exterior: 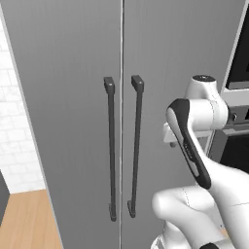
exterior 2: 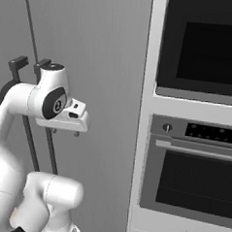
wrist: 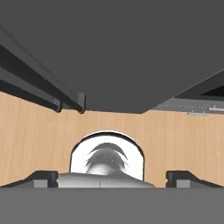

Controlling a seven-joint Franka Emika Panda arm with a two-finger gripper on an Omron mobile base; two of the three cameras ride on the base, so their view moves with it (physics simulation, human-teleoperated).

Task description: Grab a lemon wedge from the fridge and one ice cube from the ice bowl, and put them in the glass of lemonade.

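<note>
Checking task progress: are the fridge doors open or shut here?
Shut. Both doors of the fridge lie flush, their handles side by side.

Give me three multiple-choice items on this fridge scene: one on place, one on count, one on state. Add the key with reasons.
1. Where does the oven stand relative to the fridge?
A. to its right
B. to its left
C. above it

2. How many bar handles does the fridge show?
A. one
B. two
C. four

3. What state are the fridge doors in?
A. both shut
B. left open
C. both open

Key: 1 A, the right base view shows the oven right of the grey door. 2 B, two dark bars flank the centre seam. 3 A, both doors lie flush, no shelves visible.
</note>
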